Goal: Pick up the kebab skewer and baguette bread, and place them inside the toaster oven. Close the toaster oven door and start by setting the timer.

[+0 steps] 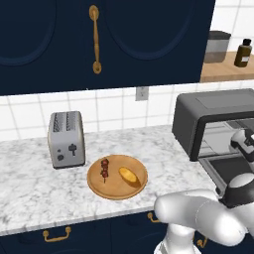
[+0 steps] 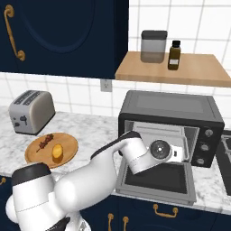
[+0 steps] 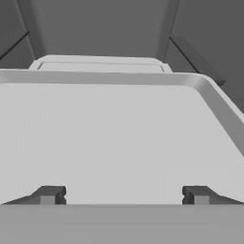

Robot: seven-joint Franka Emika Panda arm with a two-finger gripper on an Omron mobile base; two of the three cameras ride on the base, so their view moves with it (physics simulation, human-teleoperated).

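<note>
Right base view: oven (image 2: 173,108) sits on the marble counter (image 2: 90,128) with its door (image 2: 158,178) dropped flat, glass facing up. Arm reaches across in front of the cavity, hand just above the door at the mouth of the oven. Pale tray (image 2: 155,133) visible inside, above the door.

Hand view: gripper (image 3: 124,194) looks straight into the cavity over that pale tray (image 3: 114,138); fingers (image 3: 47,195) stand wide apart, nothing between them. Dark inner walls rise behind the tray.

Left base view: wooden plate (image 1: 117,177) on the counter (image 1: 30,183), well left of the oven (image 1: 213,111) and just right of the silver toaster (image 1: 66,139). Skewer (image 1: 104,168) lies on the plate's left half, baguette (image 1: 128,175) on the right half, near each other but apart. Neither is near the gripper. Same plate (image 2: 51,149) shows in the right base view with skewer (image 2: 45,142) and baguette (image 2: 57,151) on it.

Shelf (image 2: 171,68) above the oven carries a grey canister (image 2: 153,46) and a dark bottle (image 2: 174,55), side by side.
</note>
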